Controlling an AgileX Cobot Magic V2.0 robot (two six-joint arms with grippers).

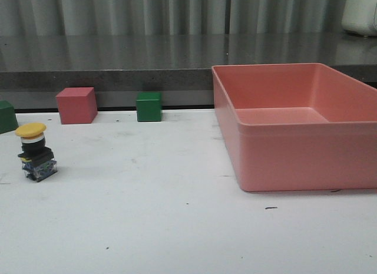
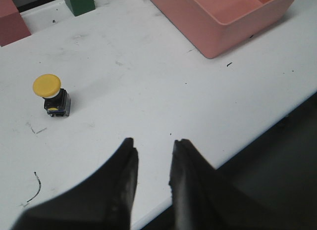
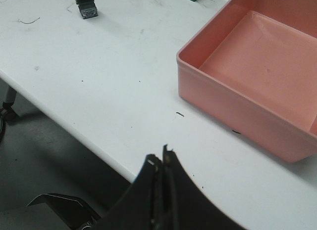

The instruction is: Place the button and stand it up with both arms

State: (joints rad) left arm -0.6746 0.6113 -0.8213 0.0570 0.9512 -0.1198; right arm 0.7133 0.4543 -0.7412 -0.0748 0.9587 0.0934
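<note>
The button (image 1: 36, 151) stands upright on the white table at the left, yellow cap on top, black base below. It also shows in the left wrist view (image 2: 52, 95) and, only its base, at the edge of the right wrist view (image 3: 85, 6). My left gripper (image 2: 153, 143) is open and empty above the table's front edge, well apart from the button. My right gripper (image 3: 161, 158) is shut and empty over the front edge, far from the button. Neither arm shows in the front view.
A large pink bin (image 1: 294, 124) stands on the right side of the table, empty. A pink cube (image 1: 76, 105) and a green cube (image 1: 148, 106) sit along the back edge, another green cube (image 1: 7, 116) at the far left.
</note>
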